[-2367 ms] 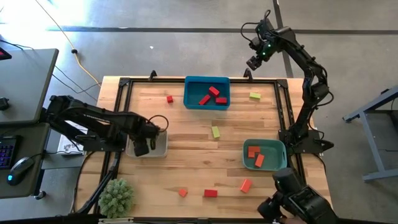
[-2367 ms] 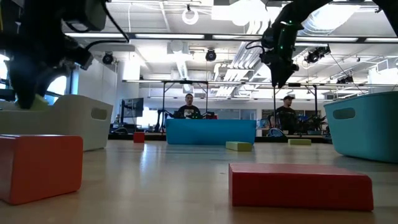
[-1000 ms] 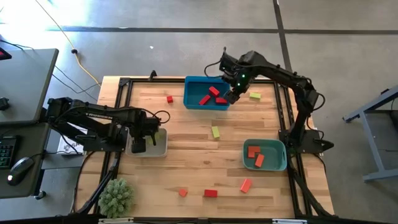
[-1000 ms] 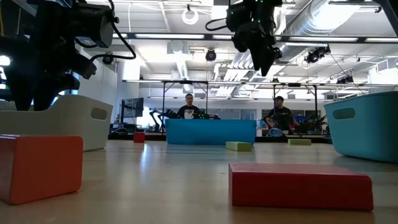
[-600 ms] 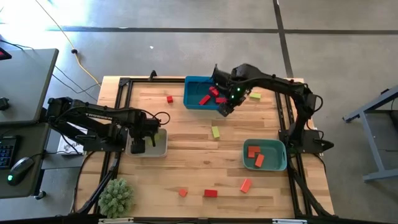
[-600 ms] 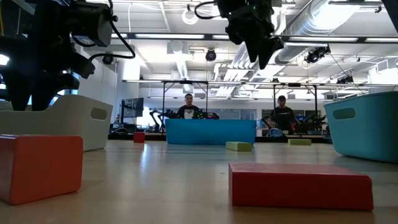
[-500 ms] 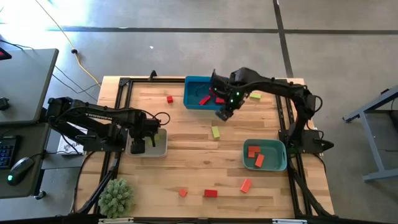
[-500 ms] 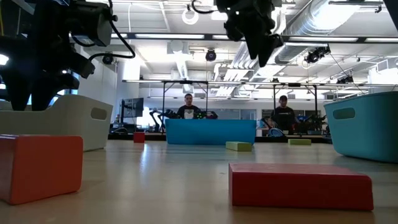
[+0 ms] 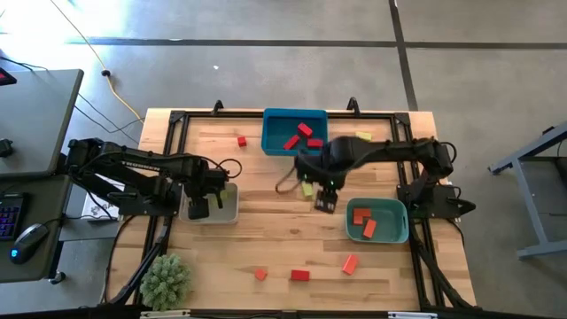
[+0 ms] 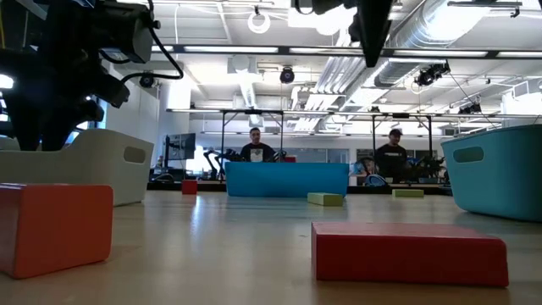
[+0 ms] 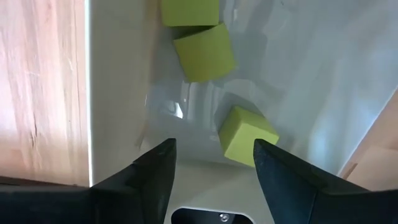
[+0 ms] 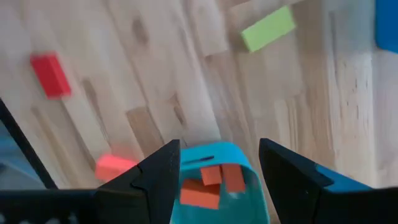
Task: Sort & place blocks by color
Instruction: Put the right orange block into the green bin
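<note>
Beige tray (image 9: 229,213) at tabletop's left edge: three yellow-green blocks (image 11: 247,135), left gripper (image 9: 200,209) spread empty above. Blue tray (image 9: 273,146), far edge: red blocks (image 9: 305,130). Teal tray (image 9: 395,232): orange-red blocks (image 9: 361,216). Right gripper (image 9: 325,201) spread, mid-table.

Right arm (image 9: 372,152) spans table centre; blocks and teal tray below.
</note>
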